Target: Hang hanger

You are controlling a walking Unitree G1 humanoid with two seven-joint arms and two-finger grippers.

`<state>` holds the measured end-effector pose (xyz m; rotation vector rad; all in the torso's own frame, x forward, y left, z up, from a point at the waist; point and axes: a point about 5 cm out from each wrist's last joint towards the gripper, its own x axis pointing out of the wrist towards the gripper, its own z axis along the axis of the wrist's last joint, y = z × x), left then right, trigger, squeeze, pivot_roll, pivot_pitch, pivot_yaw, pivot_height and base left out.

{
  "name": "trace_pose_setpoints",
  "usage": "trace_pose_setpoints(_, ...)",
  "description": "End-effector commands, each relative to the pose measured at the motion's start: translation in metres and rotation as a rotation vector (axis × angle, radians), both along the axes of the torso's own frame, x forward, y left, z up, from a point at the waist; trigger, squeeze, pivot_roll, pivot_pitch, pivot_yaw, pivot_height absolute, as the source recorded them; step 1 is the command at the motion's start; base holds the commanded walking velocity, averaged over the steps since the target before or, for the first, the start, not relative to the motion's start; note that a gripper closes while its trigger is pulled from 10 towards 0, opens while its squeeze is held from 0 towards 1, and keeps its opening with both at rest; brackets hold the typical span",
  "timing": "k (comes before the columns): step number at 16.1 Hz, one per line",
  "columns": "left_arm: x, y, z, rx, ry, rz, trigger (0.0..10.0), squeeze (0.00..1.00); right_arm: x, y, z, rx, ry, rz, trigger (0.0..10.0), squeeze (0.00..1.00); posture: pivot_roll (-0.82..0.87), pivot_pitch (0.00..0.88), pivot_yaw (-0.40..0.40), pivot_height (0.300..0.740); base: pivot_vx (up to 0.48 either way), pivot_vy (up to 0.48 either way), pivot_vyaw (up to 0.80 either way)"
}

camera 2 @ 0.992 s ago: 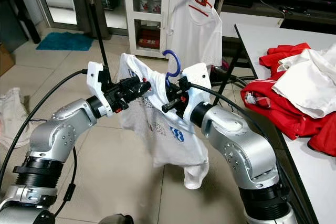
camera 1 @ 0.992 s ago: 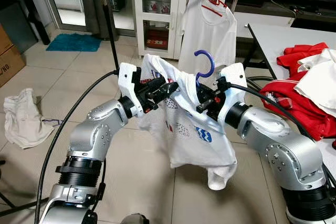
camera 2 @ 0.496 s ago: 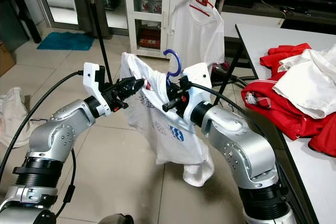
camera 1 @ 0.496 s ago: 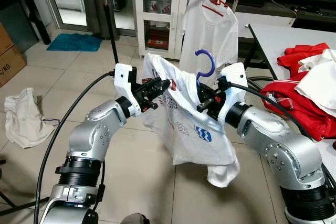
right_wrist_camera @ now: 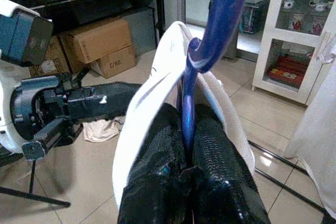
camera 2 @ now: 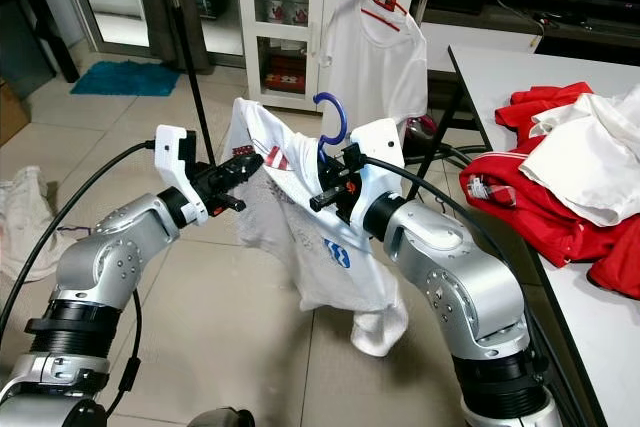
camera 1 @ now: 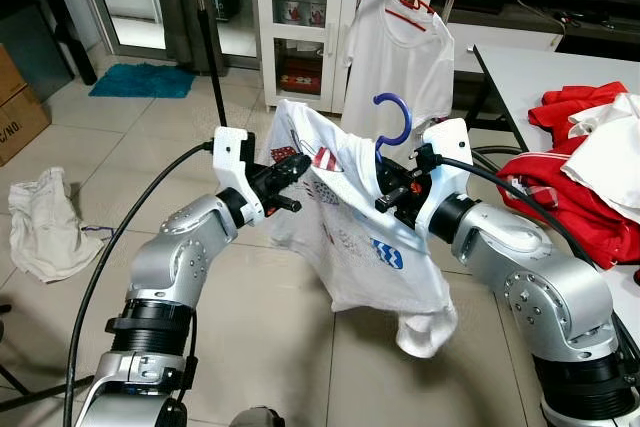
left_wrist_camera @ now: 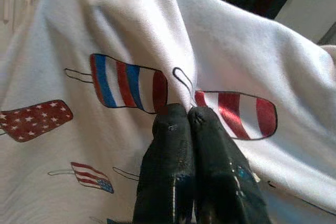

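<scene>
You have very little to read here. In the right wrist view, the smaller cardboard box on the floor carries dark stencilled letters that read "C/NO" on its side. In the left eye view, the cardboard box at the picture's edge shows the end of a like marking, "/NO." – the start is cut off. The white T-shirt bears striped and starred ice-lolly pictures and a blue mark low on its front, but you will find no letters there that can be made out. The markings on the cups in the glass cabinet are too small to read.
</scene>
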<state>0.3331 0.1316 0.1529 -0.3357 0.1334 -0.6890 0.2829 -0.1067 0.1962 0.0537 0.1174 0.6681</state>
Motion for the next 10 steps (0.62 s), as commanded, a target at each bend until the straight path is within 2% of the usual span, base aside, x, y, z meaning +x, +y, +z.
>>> trace_pose_setpoints(1, 0.003, -0.002, 0.005, -0.012, -0.018, -0.005, 0.0, 0.0, 0.001, -0.005, 0.008, 0.016, -0.046, -0.022, 10.0, 0.0, 0.03, 0.0, -0.001, 0.74, 0.0, 0.0, 0.0)
trace_pose_setpoints(4, 0.003, -0.004, 0.008, -0.046, -0.031, -0.027, 0.0, 0.0, 0.0, -0.005, 0.008, 0.014, -0.049, -0.02, 10.0, 0.0, 0.03, 0.0, -0.002, 0.74, 0.0, 0.0, 0.0)
trace_pose_setpoints(6, -0.001, -0.008, 0.014, -0.127, -0.048, -0.1, 0.0, 0.0, 0.001, -0.005, 0.008, 0.012, -0.049, -0.02, 10.0, 0.0, 0.03, 0.0, -0.003, 0.74, 0.0, 0.0, 0.0)
trace_pose_setpoints(9, -0.001, -0.004, 0.017, -0.153, -0.064, -0.071, 0.0, 0.0, 0.003, -0.007, 0.008, 0.017, -0.048, -0.06, 10.0, 0.0, 0.03, 0.0, -0.003, 0.74, 0.0, 0.0, 0.0)
trace_pose_setpoints(10, -0.001, 0.0, 0.021, -0.181, -0.089, -0.049, 0.0, 0.0, 0.007, -0.011, 0.006, 0.013, -0.03, -0.111, 10.0, 0.0, 0.03, 0.0, -0.002, 0.74, 0.0, 0.0, 0.0)
